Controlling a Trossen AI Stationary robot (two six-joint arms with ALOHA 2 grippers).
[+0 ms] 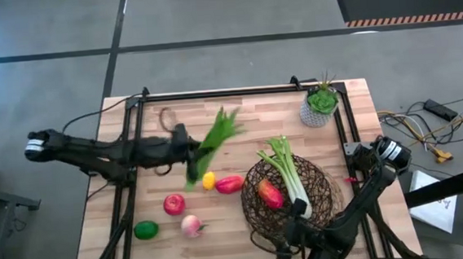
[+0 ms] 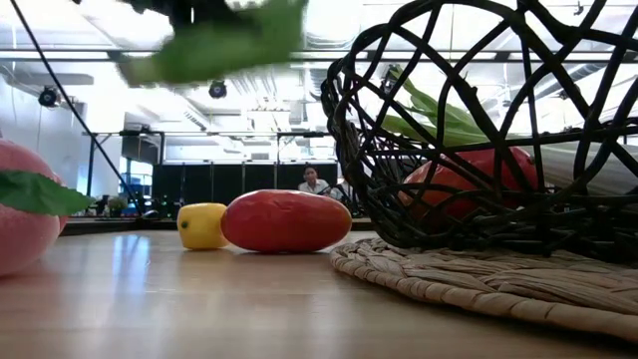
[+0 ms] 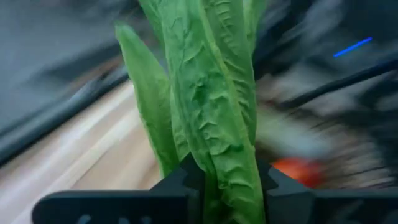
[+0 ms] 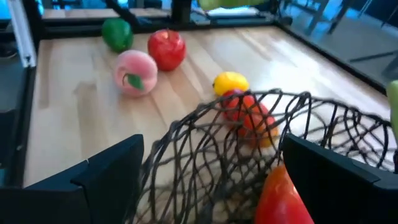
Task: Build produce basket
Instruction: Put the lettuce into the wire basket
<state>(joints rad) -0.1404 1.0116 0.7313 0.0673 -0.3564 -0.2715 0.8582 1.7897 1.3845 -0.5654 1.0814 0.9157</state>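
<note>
My left gripper point(image 1: 194, 154) is shut on a green leafy bundle point(image 1: 216, 139) above the table's middle. The dark wire basket point(image 1: 321, 190) stands on a woven mat point(image 2: 478, 284) at the right and holds a white-stalked leafy green point(image 1: 290, 170) and a red fruit point(image 1: 270, 194). My right gripper point(image 1: 292, 238) is open above the basket's near rim point(image 4: 249, 102). A lemon point(image 1: 209, 180), a red-orange fruit point(image 1: 230, 184), an apple point(image 1: 174, 204), a peach point(image 1: 191, 225) and a lime point(image 1: 146, 230) lie on the table. My left gripper pinches the bundle's green leaves point(image 3: 224, 162) between its two fingers. The fingers come level from the table's left. The bundle is lifted clear of the table point(image 2: 219, 40), and its leaves reach out past the fingertips.
A small grey pot with a green plant point(image 1: 321, 107) stands at the far right corner. A dark frame rail point(image 1: 237, 91) runs along the table's far edge. Bare wood shows at the far left point(image 1: 157, 118). A person point(image 2: 312, 179) sits far off in the room.
</note>
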